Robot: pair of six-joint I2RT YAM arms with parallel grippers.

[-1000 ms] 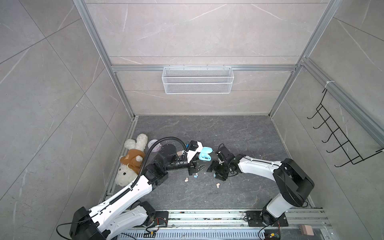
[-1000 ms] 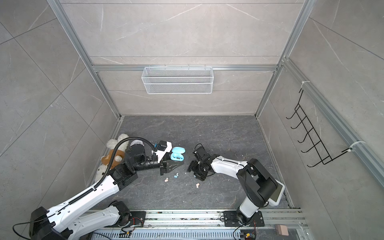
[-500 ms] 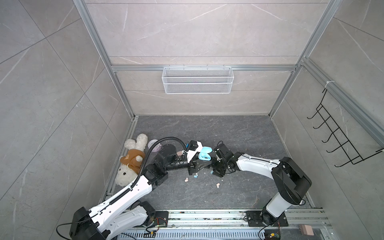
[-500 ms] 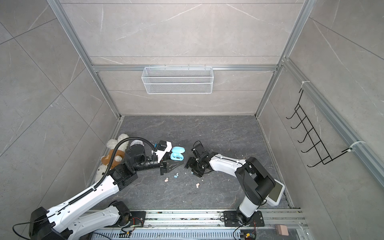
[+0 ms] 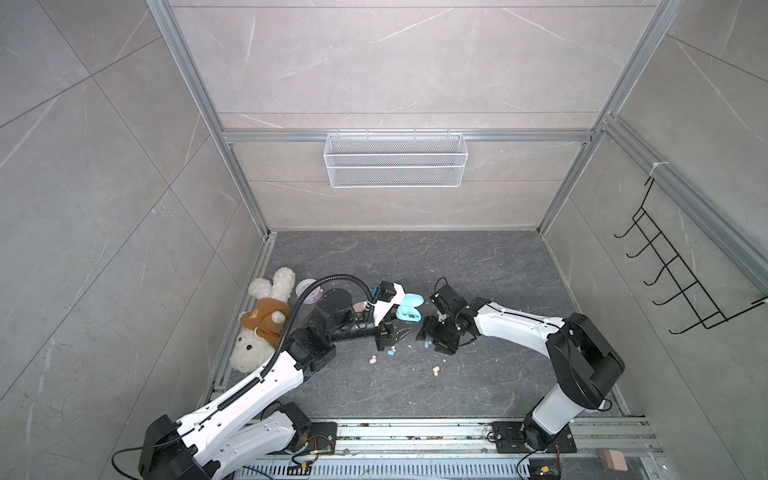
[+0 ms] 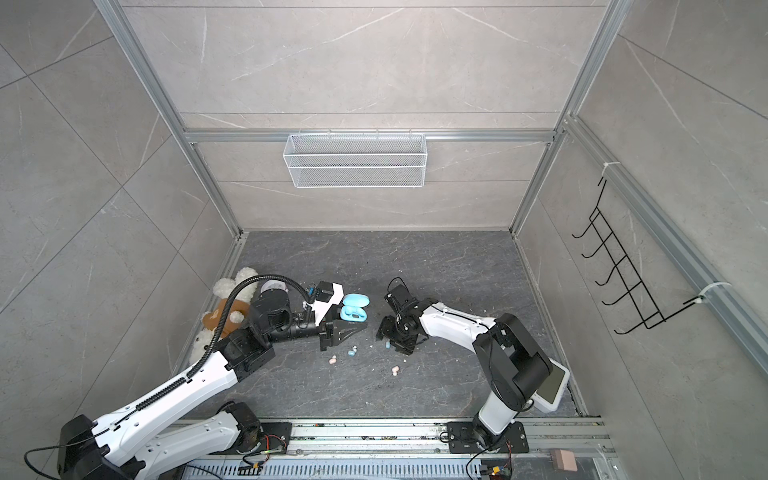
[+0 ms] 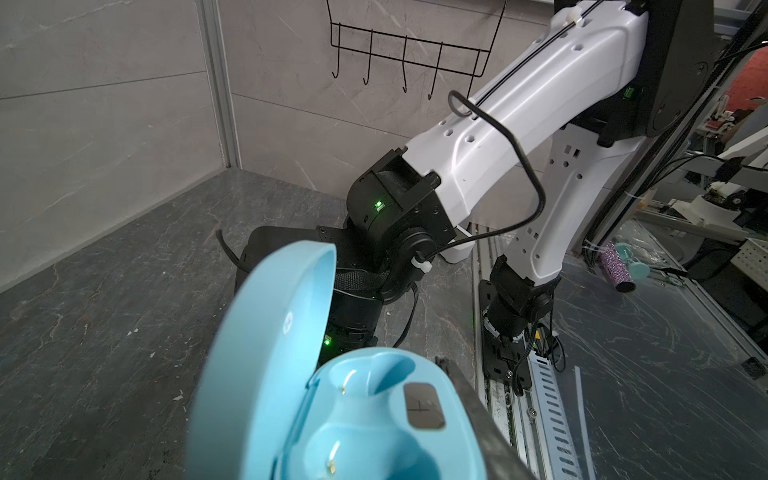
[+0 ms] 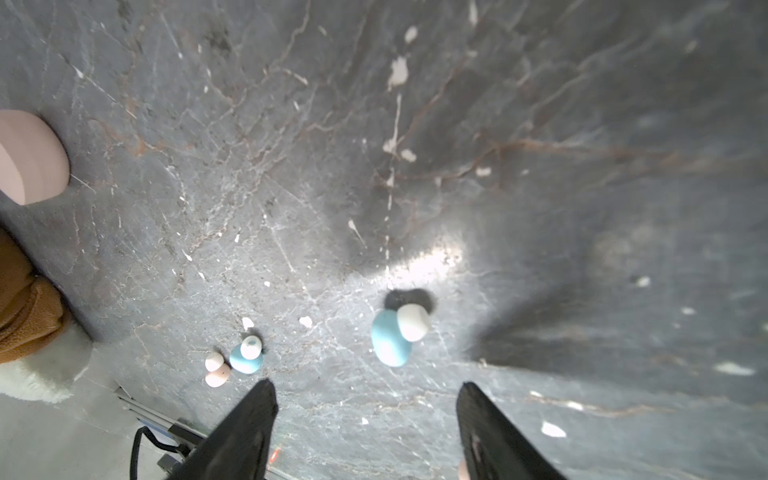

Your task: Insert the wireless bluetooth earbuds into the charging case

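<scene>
Right gripper point(image 8: 365, 395) edged left; open jaws frame small light-blue plastic earbud point(image 8: 390, 343), grasp looks ready. Left gripper point(image 6: 352, 322) clamps blue oval charging case point(image 7: 365, 424).

Layout referred to the charging case point(image 5: 409, 312). Before it, slightly right: first earbud point(image 5: 426, 344), just beside the right gripper point(image 8: 365, 388). Before it, slightly left: second earbud point(image 5: 391, 353); a little farther left, third earbud point(image 5: 372, 360). Farther before, right: fourth earbud point(image 5: 435, 369). Well left: plush toy point(image 5: 266, 320). Behind, on the back wall point(image 5: 395, 83): wire basket point(image 5: 395, 166). Far right, on the side wall point(image 5: 615, 299): hook rack point(image 5: 685, 274).
</scene>
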